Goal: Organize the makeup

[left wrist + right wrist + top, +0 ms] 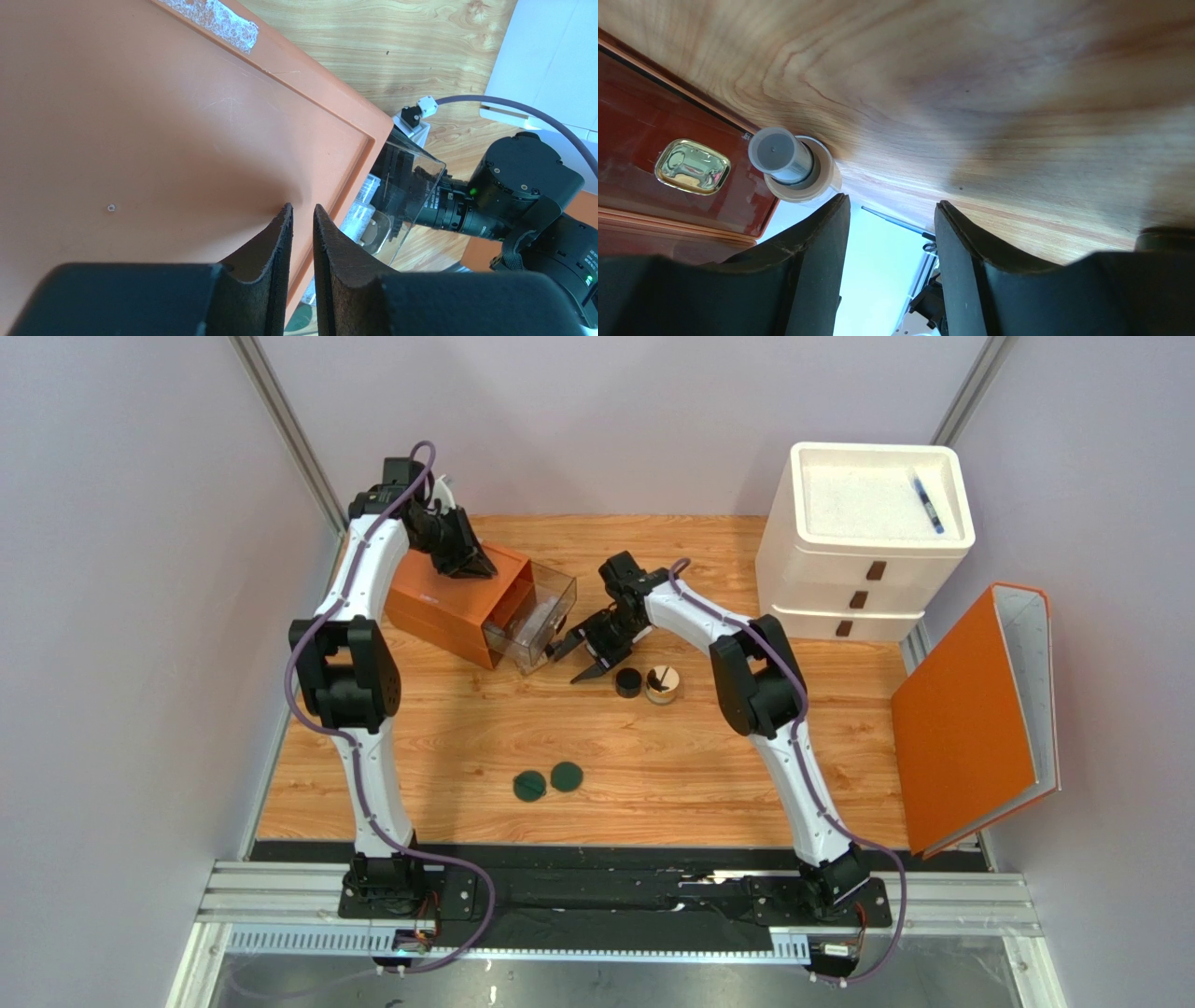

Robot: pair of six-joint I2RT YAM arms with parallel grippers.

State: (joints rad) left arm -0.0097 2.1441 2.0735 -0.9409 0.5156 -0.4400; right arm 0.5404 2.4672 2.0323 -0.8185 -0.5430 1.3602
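The orange drawer box (449, 602) stands at the back left with its clear drawer (544, 613) pulled out. My left gripper (470, 560) rests over the box top (175, 140), jaws nearly together with nothing between them (302, 210). Clear and beige bottles (361, 210) lie in the drawer, partly hidden. My right gripper (586, 655) is open and empty just in front of the drawer (887, 210). A black round cap (629, 681) and a round tan jar (661, 683) sit to its right. Two dark-green discs (529, 787) (567, 776) lie nearer the front.
A white drawer unit (866, 539) with a blue pen (927, 501) on top stands at the back right. An orange binder (975, 707) leans at the right edge. In the right wrist view a beige, grey-capped round thing (786, 159) sits by a red-brown panel (661, 126).
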